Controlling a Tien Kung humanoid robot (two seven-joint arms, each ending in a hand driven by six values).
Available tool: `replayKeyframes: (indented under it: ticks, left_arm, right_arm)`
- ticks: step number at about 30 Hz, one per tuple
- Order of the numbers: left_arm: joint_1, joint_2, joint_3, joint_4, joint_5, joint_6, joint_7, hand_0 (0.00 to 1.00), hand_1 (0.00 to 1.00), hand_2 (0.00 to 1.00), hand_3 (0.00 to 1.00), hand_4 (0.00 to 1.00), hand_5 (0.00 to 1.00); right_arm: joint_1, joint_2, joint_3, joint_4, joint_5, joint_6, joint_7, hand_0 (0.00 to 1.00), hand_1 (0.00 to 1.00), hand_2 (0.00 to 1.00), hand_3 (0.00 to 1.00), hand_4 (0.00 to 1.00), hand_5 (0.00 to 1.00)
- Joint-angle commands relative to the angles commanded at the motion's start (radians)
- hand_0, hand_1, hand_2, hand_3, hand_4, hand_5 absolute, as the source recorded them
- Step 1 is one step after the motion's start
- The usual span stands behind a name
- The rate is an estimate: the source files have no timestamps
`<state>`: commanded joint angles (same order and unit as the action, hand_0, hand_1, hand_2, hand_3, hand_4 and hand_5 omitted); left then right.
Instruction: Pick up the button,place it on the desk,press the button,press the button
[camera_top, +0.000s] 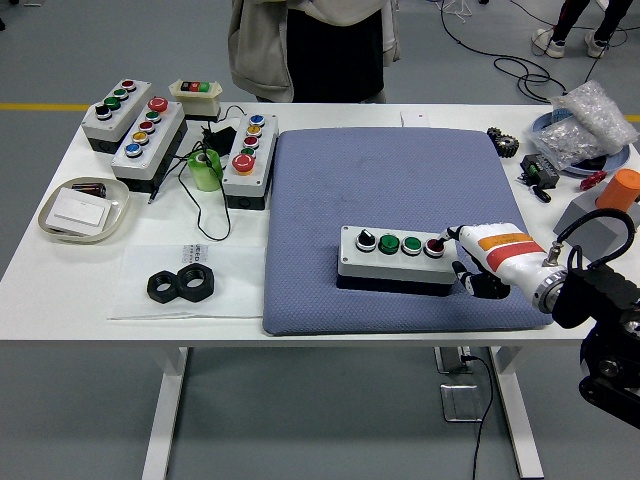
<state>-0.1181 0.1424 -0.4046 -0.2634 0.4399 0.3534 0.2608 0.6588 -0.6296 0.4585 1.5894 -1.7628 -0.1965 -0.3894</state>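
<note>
A grey button box (396, 257) with a black selector, two green buttons and a red button (435, 245) lies on the blue-grey mat (390, 180). My right hand (470, 262), white with orange and red stripes, is at the box's right end. One fingertip (449, 237) rests on or just above the red button; the other fingers are curled under beside the box. It holds nothing. My left arm is out of view.
Several more button boxes (250, 158) stand at the back left beside a green tape roll (207, 170). A dish (84, 209) and two black nuts (182, 285) lie at the left. Bags and parts (585, 125) sit at the back right. A person (310, 45) stands behind the table.
</note>
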Motion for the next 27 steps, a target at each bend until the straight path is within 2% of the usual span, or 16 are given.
replayKeyframes:
  ticks: [7, 20, 27]
  left_arm:
    - [0.003, 0.001, -0.003, -0.001, 0.008, -0.001, 0.003, 0.736, 0.773, 0.845, 0.761, 0.524, 0.998]
    - [-0.001, -0.001, -0.011, -0.001, 0.019, 0.000, 0.006, 0.737, 0.773, 0.845, 0.761, 0.525, 0.998]
    - [-0.005, -0.001, -0.005, -0.001, 0.010, 0.001, 0.004, 0.737, 0.773, 0.846, 0.761, 0.525, 0.998]
  right_arm:
    - [0.015, -0.001, 0.019, 0.033, -0.005, -0.012, 0.001, 0.014, 0.002, 0.036, 0.700, 0.470, 0.002]
    - [0.045, 0.064, -0.036, -0.008, -0.015, 0.002, -0.005, 0.014, 0.002, 0.037, 0.700, 0.471, 0.002]
    - [0.048, 0.071, -0.042, -0.022, -0.013, 0.009, -0.010, 0.014, 0.002, 0.037, 0.700, 0.471, 0.002]
